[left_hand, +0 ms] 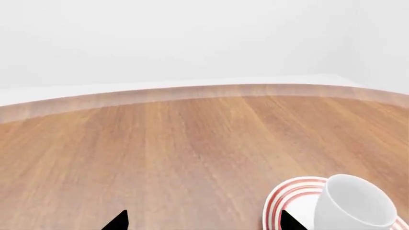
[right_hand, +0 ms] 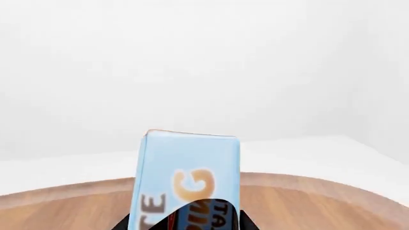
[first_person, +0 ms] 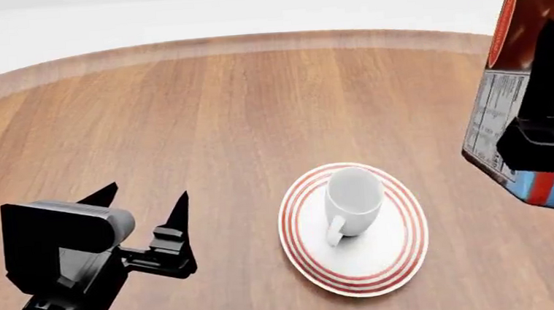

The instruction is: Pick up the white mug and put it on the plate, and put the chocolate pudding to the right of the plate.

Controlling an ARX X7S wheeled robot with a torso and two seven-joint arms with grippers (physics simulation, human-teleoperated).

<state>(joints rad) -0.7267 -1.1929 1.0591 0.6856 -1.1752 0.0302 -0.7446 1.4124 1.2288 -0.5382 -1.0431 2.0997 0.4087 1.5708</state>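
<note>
white mug [first_person: 355, 201] sitting upright on plate [first_person: 354, 229], handle toward robot. right gripper [first_person: 549, 139] clamped on chocolate pudding [first_person: 525, 72], held in air right of plate. left gripper [first_person: 143, 201] spread wide, holding nothing, left of plate over wooden table [first_person: 206, 116].

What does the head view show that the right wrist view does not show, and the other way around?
Only the head view shows the white mug standing on the plate, the left gripper open and empty above the table, and the carton's dark side with its printed panel. Only the right wrist view shows the light blue front of the chocolate pudding with orange letters, and the white wall behind. Both show the pudding held in the right gripper and the wooden table.
</note>
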